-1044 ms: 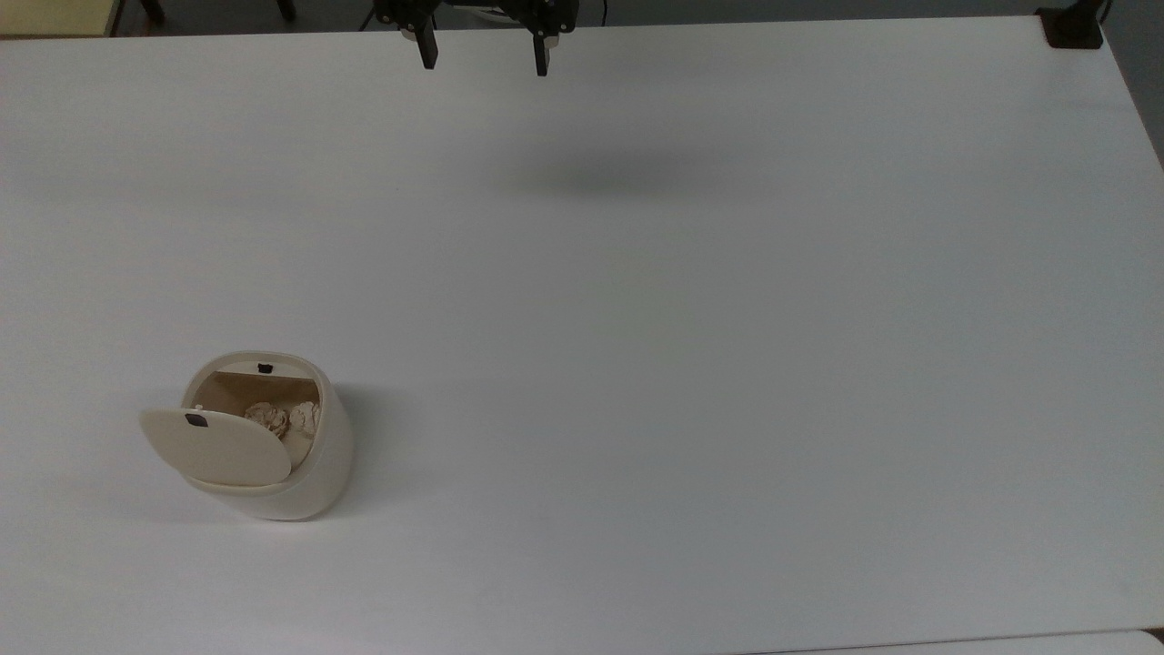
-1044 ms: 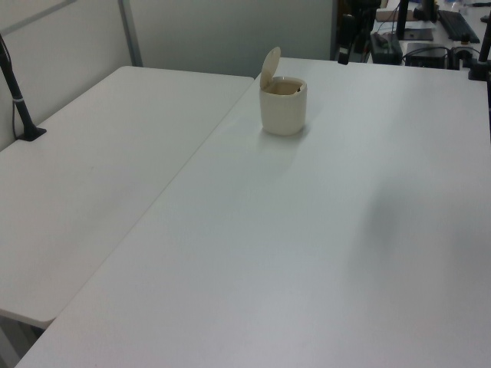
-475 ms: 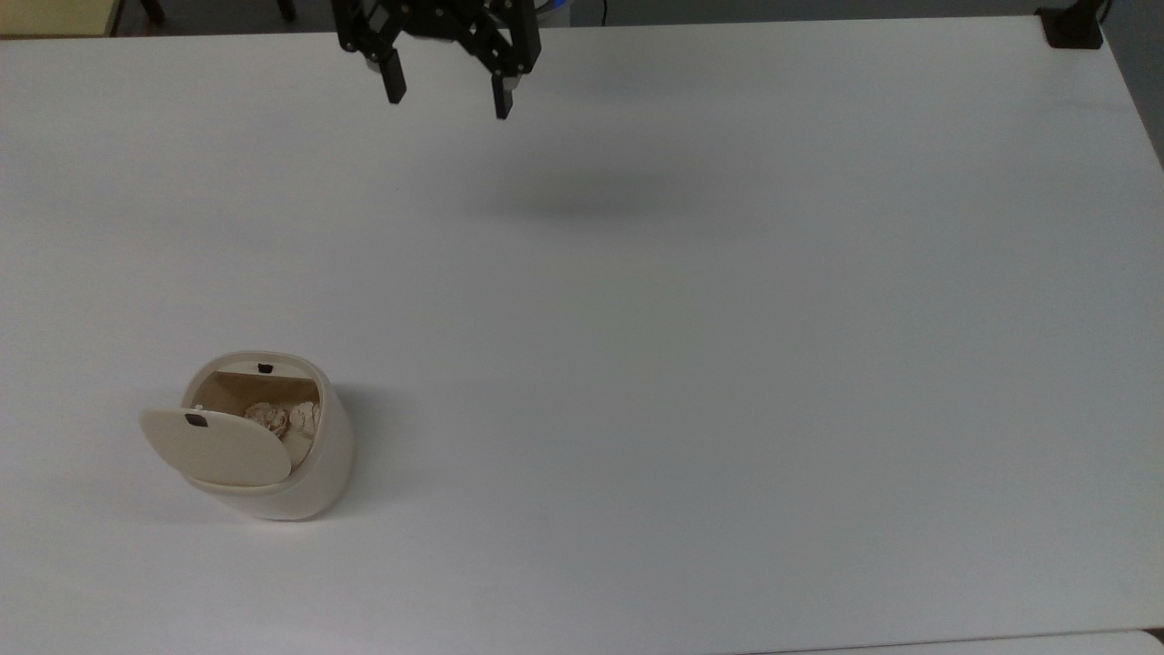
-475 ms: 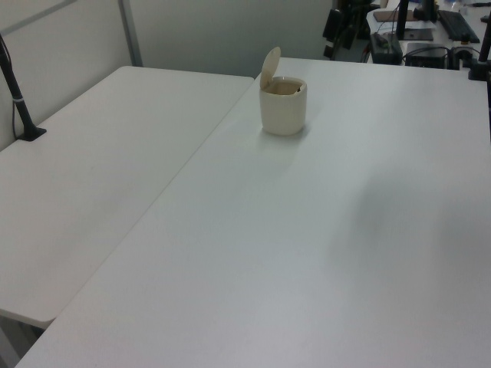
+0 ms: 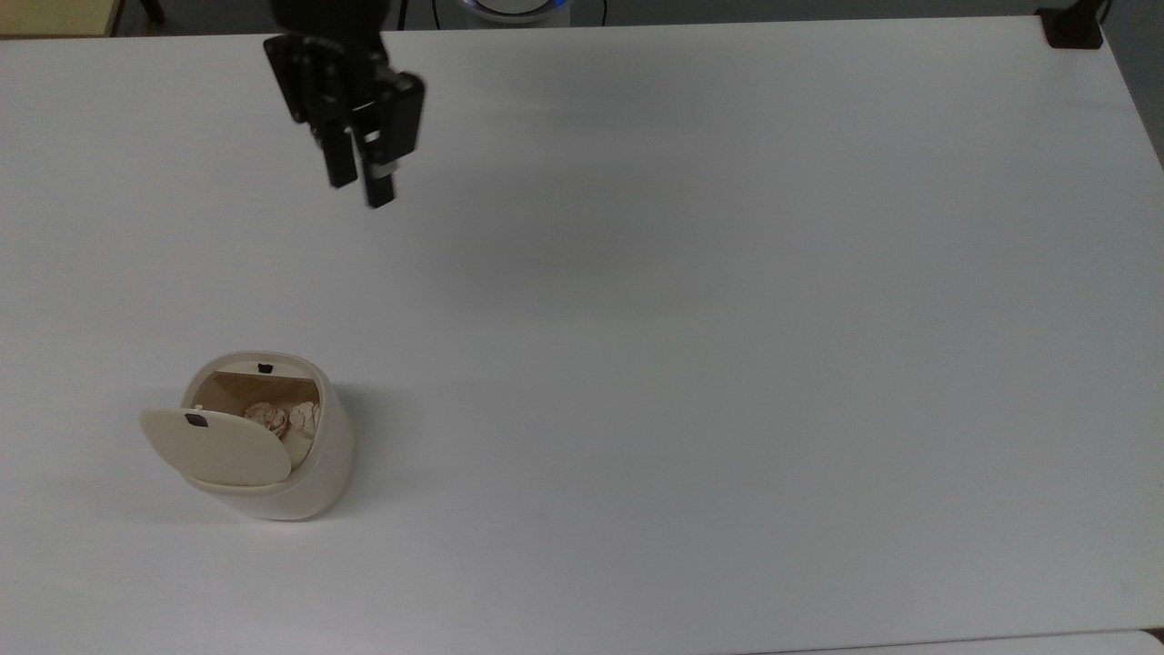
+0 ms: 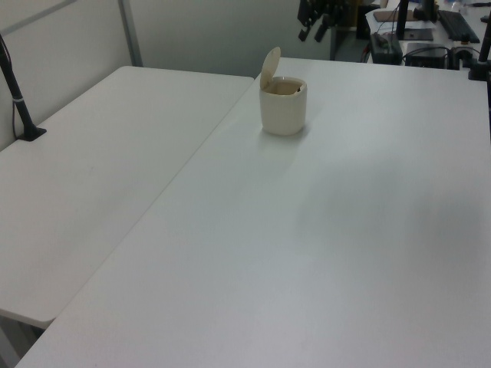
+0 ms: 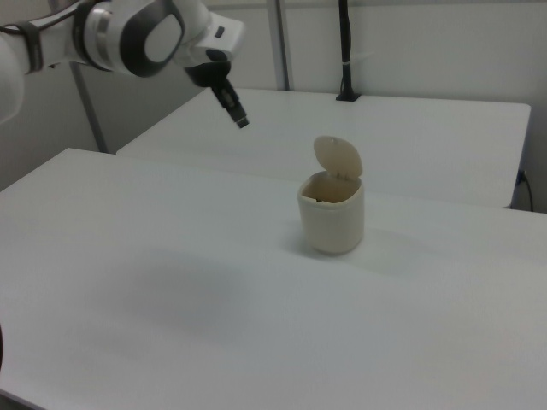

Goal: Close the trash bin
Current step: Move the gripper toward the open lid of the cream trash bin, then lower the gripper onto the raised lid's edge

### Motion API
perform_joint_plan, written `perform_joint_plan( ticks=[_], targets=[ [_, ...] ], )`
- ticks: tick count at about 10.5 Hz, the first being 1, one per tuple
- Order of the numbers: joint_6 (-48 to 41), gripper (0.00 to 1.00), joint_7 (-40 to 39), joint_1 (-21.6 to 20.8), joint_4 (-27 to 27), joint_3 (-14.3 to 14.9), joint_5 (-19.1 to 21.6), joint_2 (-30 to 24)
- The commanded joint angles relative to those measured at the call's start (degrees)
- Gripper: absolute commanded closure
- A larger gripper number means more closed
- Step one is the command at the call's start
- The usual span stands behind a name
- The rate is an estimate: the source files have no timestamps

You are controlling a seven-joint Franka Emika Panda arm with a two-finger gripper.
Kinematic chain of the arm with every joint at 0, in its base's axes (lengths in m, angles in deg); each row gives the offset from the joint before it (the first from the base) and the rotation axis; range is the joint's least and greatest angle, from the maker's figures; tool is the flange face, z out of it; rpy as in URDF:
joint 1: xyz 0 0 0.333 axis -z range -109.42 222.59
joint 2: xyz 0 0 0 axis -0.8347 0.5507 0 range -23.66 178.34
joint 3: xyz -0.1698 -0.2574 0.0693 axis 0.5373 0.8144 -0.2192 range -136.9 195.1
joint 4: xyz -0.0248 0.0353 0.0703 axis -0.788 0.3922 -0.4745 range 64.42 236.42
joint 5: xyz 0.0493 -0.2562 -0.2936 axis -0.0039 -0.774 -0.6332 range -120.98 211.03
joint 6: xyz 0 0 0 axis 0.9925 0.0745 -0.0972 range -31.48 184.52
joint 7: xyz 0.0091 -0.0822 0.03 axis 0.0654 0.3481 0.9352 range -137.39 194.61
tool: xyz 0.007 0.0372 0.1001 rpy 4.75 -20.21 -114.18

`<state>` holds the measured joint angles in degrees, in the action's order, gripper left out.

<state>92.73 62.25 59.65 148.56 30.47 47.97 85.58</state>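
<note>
The trash bin (image 5: 314, 468) is a small cream-white tub near the top view's lower left. Its hinged lid (image 5: 216, 446) stands raised, with a black latch mark near its edge, and crumpled paper (image 5: 282, 418) lies inside. In the left view the trash bin (image 6: 282, 107) is at the table's far side with the lid (image 6: 269, 67) upright. In the right view the bin (image 7: 332, 218) stands mid-table with the lid (image 7: 338, 158) tipped back. My gripper (image 5: 361, 194) hangs in the air well behind the bin, open and holding nothing. It also appears as the gripper (image 6: 311, 34) and gripper (image 7: 241, 121), up and left of the bin in the right view.
The white table (image 5: 691, 346) stretches wide to the top view's right of the bin. A second white table (image 6: 100, 169) adjoins it in the left view, with a black clamp post (image 6: 19, 100) on it. Another black clamp (image 5: 1073, 27) sits at the top view's upper right corner.
The gripper has moved toward the top view's left and lower, closer to the bin, and has turned about its axis. The bin and its lid have not moved.
</note>
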Motion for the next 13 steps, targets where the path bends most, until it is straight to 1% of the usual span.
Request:
perform_joint_plan(
  ticks=[1, 2, 3, 4, 7, 8, 10, 13],
  targets=[
    [10.0, 0.99, 16.2, -0.4, -4.7, 3.1, -0.9, 5.1],
    [12.8, 1.00, 20.4, -0.4, -5.4, 3.7, -0.9, 6.3],
    [14.8, 1.00, 22.8, -0.4, -6.7, 4.1, -1.0, 8.2],
    [16.7, 1.00, 23.7, -0.4, -8.3, 4.3, -1.0, 9.9],
    [23.5, 1.00, 27.7, -0.8, -13.0, 6.5, -1.1, 16.3],
    [25.7, 1.00, 27.9, -1.0, -13.4, 7.2, -1.2, 18.0],
    [31.1, 1.00, 27.8, -0.9, -13.3, 7.3, -2.8, 21.0],
    [34.4, 1.00, 27.8, -1.0, -13.0, 7.3, -3.0, 23.0]
  ],
)
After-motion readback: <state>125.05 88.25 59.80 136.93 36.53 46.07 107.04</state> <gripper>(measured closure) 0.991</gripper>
